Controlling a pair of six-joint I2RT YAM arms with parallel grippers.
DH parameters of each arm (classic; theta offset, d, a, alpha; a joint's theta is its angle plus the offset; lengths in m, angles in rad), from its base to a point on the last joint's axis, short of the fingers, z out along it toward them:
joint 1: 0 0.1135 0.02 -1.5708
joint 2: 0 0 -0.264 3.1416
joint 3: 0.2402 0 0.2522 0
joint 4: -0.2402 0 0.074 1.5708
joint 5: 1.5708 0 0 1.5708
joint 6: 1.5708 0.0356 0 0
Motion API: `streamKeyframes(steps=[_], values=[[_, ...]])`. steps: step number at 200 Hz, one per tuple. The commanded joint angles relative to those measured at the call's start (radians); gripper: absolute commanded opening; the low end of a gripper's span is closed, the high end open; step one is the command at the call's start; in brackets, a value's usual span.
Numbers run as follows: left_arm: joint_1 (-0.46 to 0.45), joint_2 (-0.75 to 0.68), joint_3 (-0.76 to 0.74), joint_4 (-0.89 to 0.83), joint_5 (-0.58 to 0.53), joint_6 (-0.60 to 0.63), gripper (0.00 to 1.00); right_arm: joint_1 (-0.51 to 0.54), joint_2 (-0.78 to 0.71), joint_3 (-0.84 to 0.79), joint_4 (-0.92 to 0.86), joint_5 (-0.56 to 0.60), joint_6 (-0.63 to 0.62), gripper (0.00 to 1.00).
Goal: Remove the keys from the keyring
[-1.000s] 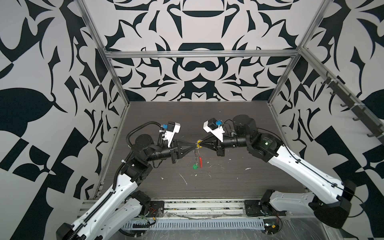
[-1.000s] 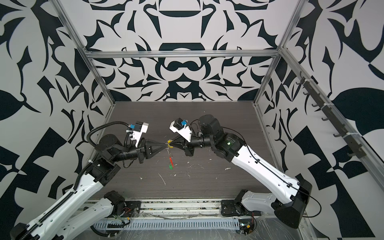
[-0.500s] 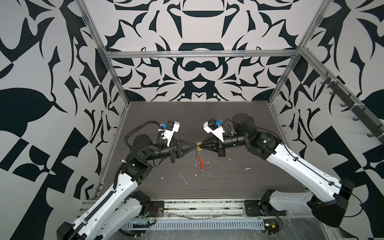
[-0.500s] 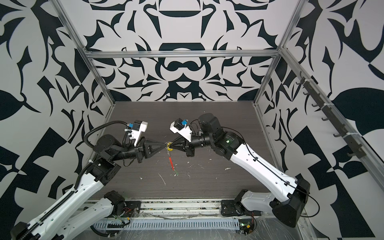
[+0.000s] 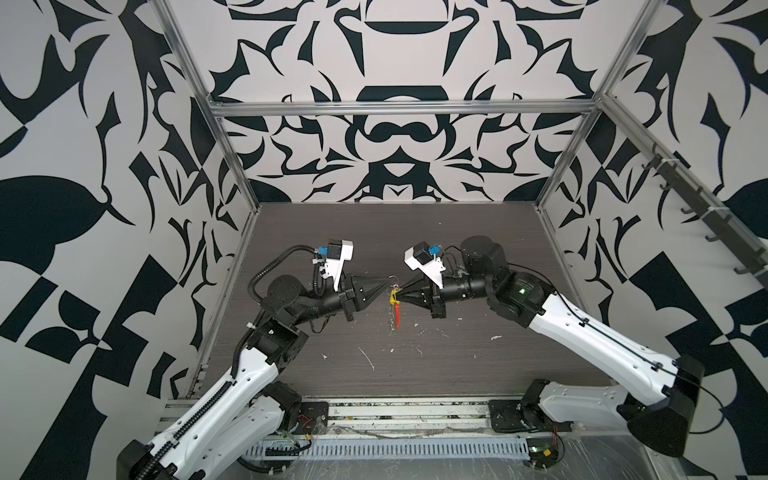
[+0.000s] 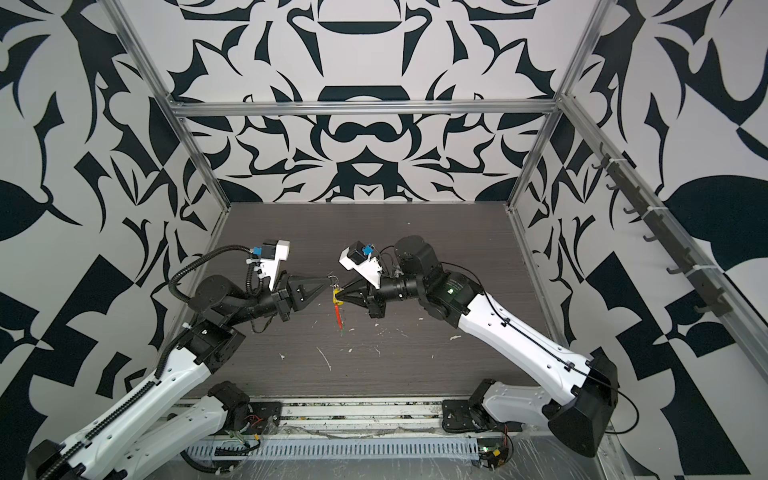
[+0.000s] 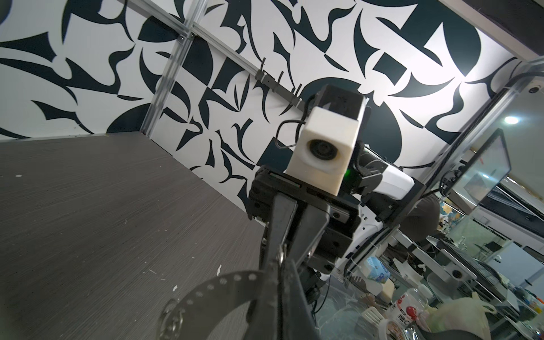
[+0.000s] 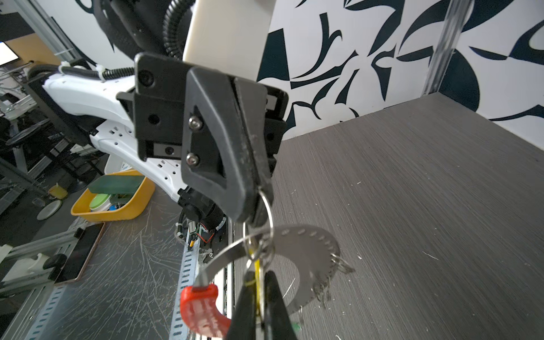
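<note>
Left gripper (image 5: pixel 384 287) jaws clamped on small silver ring (image 8: pixel 266 206) of keyring (image 8: pixel 309 244) — right gripper (image 5: pixel 397 296) jaws clamped on yellow key (image 6: pixel 335 296). Keyring hangs between them above table (image 5: pixel 457 365) — red sleeve (image 5: pixel 398 316) down.

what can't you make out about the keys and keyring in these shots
Green key: right wrist view, only a speck beside the right tool; too small in both top views.
Yellow key: mostly covered by the shut right tool; how it joins the keyring is hidden.
Small silver ring: its pinched part sits inside the shut left tool.
Keyring, left wrist view: cut off by the frame edge.
</note>
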Motion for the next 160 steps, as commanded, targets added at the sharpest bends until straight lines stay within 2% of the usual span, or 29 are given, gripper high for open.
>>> streamKeyframes(steps=[1,27,71,86,116,134,160], values=[[-0.001,-0.02,-0.009,0.153,-0.101,0.0,0.0,0.012,-0.036,-0.034,0.073,0.063,0.061,0.0],[-0.001,-0.007,-0.006,0.172,-0.091,0.018,0.0,0.019,-0.066,-0.069,0.114,0.134,0.095,0.0],[-0.001,0.017,0.021,0.127,-0.054,0.035,0.0,0.02,-0.171,-0.104,0.182,0.236,0.117,0.36],[-0.001,0.018,0.018,0.125,-0.051,0.037,0.0,0.018,-0.19,-0.089,0.206,0.244,0.126,0.41],[-0.001,0.02,0.012,0.124,-0.05,0.042,0.0,0.019,-0.182,-0.046,0.274,0.234,0.165,0.46],[-0.001,0.023,0.01,0.12,-0.047,0.041,0.0,0.004,-0.152,-0.038,0.35,0.155,0.216,0.47],[-0.001,0.021,0.01,0.109,-0.044,0.044,0.0,-0.135,-0.058,-0.061,0.59,-0.064,0.464,0.47]])
